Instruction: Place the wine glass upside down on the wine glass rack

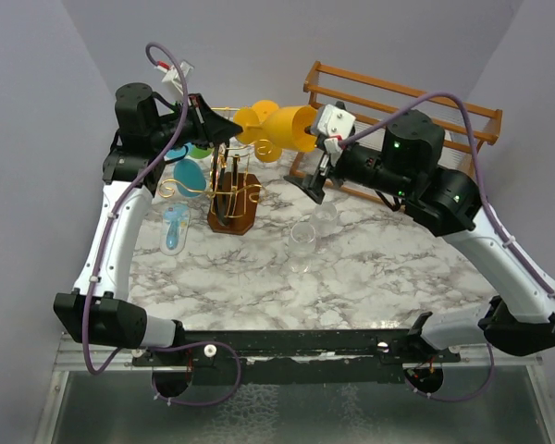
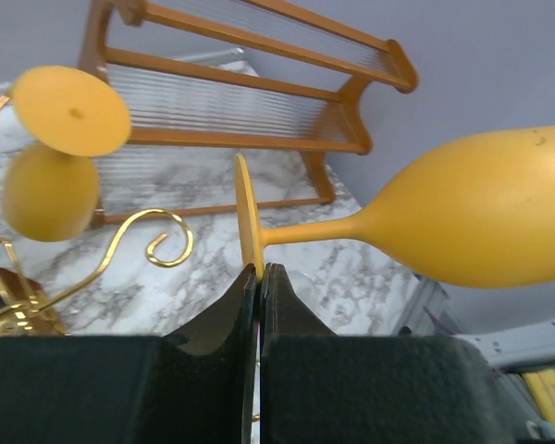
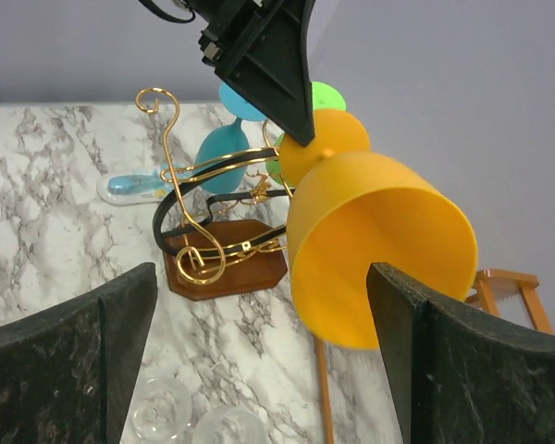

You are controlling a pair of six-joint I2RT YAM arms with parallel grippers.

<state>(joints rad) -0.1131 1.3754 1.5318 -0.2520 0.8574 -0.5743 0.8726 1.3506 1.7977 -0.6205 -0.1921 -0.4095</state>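
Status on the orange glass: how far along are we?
Done: the wine glass is off the table, and a second orange glass already hangs bowl-down at the rack's wire.
In hand: the left gripper is shut on the glass's foot rim, with the glass lying sideways in the air. The right gripper is open either side of the bowl, not gripping.
Left: turn it bowl-down and hang it on the wine glass rack.

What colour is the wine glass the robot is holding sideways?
The wine glass is yellow-orange all over, seen best in the left wrist view.
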